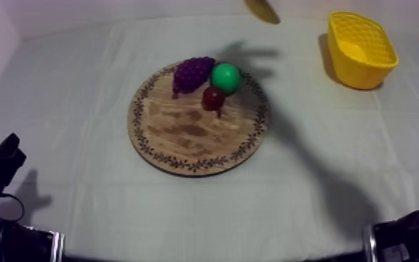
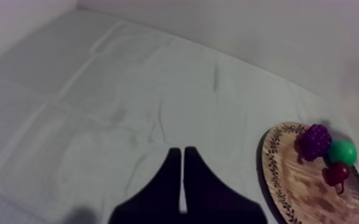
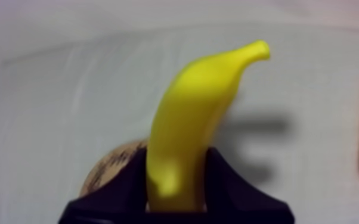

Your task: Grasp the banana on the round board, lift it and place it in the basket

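The right hand (image 3: 176,179) pinches the banana (image 3: 197,113) by its thick end, with 1 black finger on each side and the stem end pointing away from the hand. In the top view the banana hangs in the air at about 1 o'clock from the wooden board (image 1: 184,132), clear of it, and at about 10 o'clock from the yellow basket (image 1: 360,49), not over it. The basket stands on the tabletop (image 1: 80,83) at 2 o'clock from the board. On the board lie 3 fruits:

- a bunch of grapes (image 1: 193,73) at 12 o'clock
- a round green fruit (image 1: 225,77) just beside it at 1 o'clock
- a small red fruit (image 1: 214,99) just inward of the green one

The left hand (image 2: 183,161) sits low at 8 o'clock from the board. Its fingers are pressed together into a narrow wedge, with nothing between them.
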Tool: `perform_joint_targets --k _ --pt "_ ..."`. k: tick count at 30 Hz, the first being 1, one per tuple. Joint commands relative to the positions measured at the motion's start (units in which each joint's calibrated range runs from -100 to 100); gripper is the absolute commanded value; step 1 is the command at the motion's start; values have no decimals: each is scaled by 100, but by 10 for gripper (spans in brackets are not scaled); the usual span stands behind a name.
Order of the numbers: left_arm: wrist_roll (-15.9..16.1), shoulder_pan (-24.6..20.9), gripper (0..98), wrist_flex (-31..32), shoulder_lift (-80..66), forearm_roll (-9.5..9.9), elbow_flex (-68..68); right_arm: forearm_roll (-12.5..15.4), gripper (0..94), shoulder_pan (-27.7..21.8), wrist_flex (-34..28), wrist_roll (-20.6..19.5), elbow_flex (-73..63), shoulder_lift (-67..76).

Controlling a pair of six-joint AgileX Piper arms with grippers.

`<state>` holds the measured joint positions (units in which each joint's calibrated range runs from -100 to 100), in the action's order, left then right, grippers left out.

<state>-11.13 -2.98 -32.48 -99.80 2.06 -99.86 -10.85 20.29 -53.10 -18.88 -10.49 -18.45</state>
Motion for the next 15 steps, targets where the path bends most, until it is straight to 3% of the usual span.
perform_joint_targets --k 1,15 --pt "2 -3 1 -2 -3 1 -3 23 152 -630 7 98 -176 -52" --pt "1 -3 1 -2 -3 1 -3 -31 150 -1982 254 325 -14 -404"
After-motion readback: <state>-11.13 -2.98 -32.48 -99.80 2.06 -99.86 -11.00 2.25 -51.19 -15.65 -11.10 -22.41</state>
